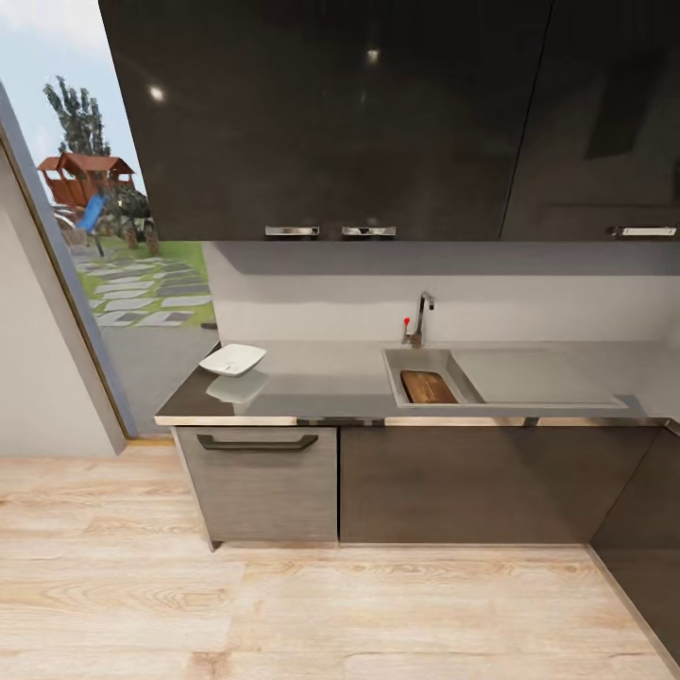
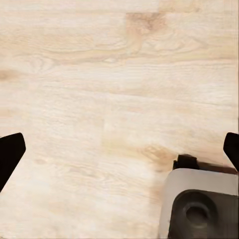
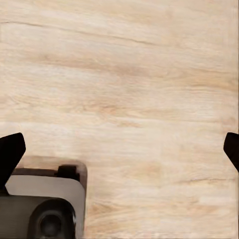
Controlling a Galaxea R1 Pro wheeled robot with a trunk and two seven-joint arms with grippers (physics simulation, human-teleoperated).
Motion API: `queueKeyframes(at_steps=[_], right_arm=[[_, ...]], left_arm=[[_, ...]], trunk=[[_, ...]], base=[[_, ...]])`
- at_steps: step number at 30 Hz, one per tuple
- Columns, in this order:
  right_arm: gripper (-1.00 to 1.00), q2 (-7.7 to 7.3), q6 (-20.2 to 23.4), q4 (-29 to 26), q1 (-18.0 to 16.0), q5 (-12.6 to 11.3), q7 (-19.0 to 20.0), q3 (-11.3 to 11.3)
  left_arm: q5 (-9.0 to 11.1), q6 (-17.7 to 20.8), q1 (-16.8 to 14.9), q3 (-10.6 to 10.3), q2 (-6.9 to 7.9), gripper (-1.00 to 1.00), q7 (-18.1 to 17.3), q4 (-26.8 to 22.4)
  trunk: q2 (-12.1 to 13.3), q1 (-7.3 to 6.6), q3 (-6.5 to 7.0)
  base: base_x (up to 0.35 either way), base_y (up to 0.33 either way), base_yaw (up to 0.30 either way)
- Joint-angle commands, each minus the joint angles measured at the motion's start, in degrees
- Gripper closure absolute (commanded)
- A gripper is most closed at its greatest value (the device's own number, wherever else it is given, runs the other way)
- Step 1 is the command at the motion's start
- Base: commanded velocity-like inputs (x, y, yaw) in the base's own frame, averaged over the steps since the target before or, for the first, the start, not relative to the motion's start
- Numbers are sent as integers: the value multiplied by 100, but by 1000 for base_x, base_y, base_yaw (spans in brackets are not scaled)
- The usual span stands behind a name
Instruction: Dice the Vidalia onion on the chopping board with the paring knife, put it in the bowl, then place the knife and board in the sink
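Standing back from the countertop [image 1: 312, 378], the robot faces the chopping board [image 1: 428, 386] lying in the sink [image 1: 420, 359]; stiff, flat wood likely best gripped by an edge. Both hands [image 2: 119, 149] [image 3: 119, 149] hang spread, empty, over the wooden floor [image 1: 283, 604].

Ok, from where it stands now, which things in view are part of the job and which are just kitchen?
Job:
- sink
- chopping board, lying in the sink basin
- bowl, on the countertop's left end
- countertop

Just kitchen:
- tap
- upper cabinets
- drawer front
- wooden floor
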Motion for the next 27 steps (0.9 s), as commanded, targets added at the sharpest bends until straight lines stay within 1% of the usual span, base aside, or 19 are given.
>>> queueKeyframes(at_steps=[1,2,3,4,5,6,8,9,10,12,13,14,16,21,23,25,27], right_arm=[[-100,-34,19,9,136,61,-31,9],[-100,-70,107,13,394,48,-18,7],[-100,-82,228,13,489,29,-13,5],[-100,-86,318,14,528,8,-9,4],[-100,-94,554,14,590,-56,2,1],[-100,-134,1086,15,664,-339,131,-7],[-100,-207,1426,15,697,-802,366,-7],[-100,-220,1477,15,702,-913,421,-6],[-100,-244,1586,15,715,-1161,515,-3],[-100,-259,1654,11,721,-1318,552,-4],[-100,-260,1671,9,723,-1358,533,-3],[-100,-260,1682,5,723,-1383,490,-2],[-100,-251,1685,-4,727,-1409,372,1],[-100,-214,1649,-39,724,-1434,260,3],[-100,-204,1530,-92,724,-1436,260,-1],[-100,-186,1302,-144,723,-1454,264,-11],[-100,-61,856,-198,724,-1458,274,-11]], left_arm=[[38,49,163,-60,52,-100,-173,21],[38,125,522,-59,127,-100,-494,21],[40,143,704,-59,147,-100,-589,21],[41,146,795,-59,153,-100,-622,21],[45,151,975,-59,159,-100,-677,21],[76,157,1290,-58,155,-100,-735,22],[165,159,1520,-58,141,-100,-746,22],[208,159,1557,-58,139,-100,-747,22],[410,163,1629,-57,135,-100,-748,18],[783,167,1673,-54,125,-100,-748,15],[947,171,1684,-53,108,-100,-746,14],[1057,173,1692,-51,92,-100,-741,14],[1172,191,1699,-50,70,-100,-724,13],[1243,187,1704,-47,59,-100,-742,-16],[1244,171,1704,-36,44,-100,-746,-146],[1243,165,1704,-41,45,-100,-748,-370],[1247,167,1704,-53,49,-100,-748,-497]], trunk=[[-13,4,-11],[-13,4,-11],[-13,4,-11],[-13,4,-11],[-13,4,-11],[-13,4,-11],[-13,4,-11],[-13,4,-11],[-13,4,-11],[-13,4,-11],[-13,4,-11],[-13,4,-11],[-13,4,-11],[-13,4,-11],[-13,4,-11],[-13,4,-11],[-13,4,-11]], base=[[0,0,0],[0,0,0],[0,0,0],[0,0,0],[0,0,0],[0,0,0],[0,0,0],[0,0,0],[0,0,0],[0,0,0],[0,0,0],[0,0,0],[0,0,0],[0,0,0],[0,0,0],[0,0,0],[0,0,0]])
